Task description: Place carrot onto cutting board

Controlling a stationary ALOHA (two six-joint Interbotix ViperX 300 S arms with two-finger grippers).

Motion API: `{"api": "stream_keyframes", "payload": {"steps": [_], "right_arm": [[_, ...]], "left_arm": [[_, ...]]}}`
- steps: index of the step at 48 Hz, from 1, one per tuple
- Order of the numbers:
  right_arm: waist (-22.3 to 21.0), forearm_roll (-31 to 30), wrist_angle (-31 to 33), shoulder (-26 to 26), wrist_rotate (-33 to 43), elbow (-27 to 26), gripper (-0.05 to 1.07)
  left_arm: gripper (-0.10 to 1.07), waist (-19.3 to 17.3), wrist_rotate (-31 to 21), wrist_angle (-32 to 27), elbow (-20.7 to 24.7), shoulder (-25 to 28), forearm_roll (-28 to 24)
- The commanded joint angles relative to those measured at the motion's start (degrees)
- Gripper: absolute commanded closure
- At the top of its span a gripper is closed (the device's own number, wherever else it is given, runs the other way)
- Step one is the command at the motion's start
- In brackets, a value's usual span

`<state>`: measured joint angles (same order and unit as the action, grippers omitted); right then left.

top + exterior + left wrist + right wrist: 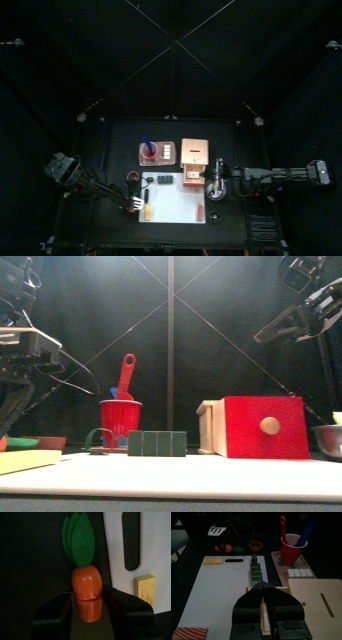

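Observation:
The carrot [87, 594], orange with green leaves, lies on the black table beside the white cutting board [148, 547]. My left gripper [89, 593] is open, with one jaw on each side of the carrot's body. From the right wrist view the carrot [220, 548] is a small orange piece just past the cutting board's [221, 592] far end. My right gripper [262, 588] hovers shut over the board's edge, holding nothing. From above, the left gripper [135, 199] is at the cutting board's [181, 210] left side and the right gripper [214, 190] at its right.
A yellow piece [212, 561] lies on the board near its handle slot. Green blocks [256, 569] stand on the board. A red cup [291, 547] with utensils, a tan wooden box [323, 597] and a small brown pot [254, 546] are nearby.

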<state>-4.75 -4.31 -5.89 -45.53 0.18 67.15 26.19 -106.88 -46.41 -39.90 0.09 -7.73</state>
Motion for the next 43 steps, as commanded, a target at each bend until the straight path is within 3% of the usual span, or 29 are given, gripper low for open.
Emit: {"api": "stream_keyframes", "payload": {"steps": [1,7,16,43], "right_arm": [[-0.09,0.09,0.18,0.09,-0.09,-1.05,0.98],[-0.09,0.00,0.44,0.09,-0.26,-1.32,0.98],[-0.18,-1.23,0.44,0.09,-0.44,-1.49,0.98],[-0.62,-4.83,0.44,-0.18,-0.35,-1.23,0.98]], "left_arm": [[0.37,-1.76,0.53,-0.26,3.16,-3.52,-2.55],[0.37,-4.57,0.97,-0.26,6.94,-4.75,-5.71],[0.37,-7.12,1.67,-0.18,11.95,-2.29,-6.68],[0.37,-9.49,2.11,-0.26,33.22,16.70,-7.03]]}}
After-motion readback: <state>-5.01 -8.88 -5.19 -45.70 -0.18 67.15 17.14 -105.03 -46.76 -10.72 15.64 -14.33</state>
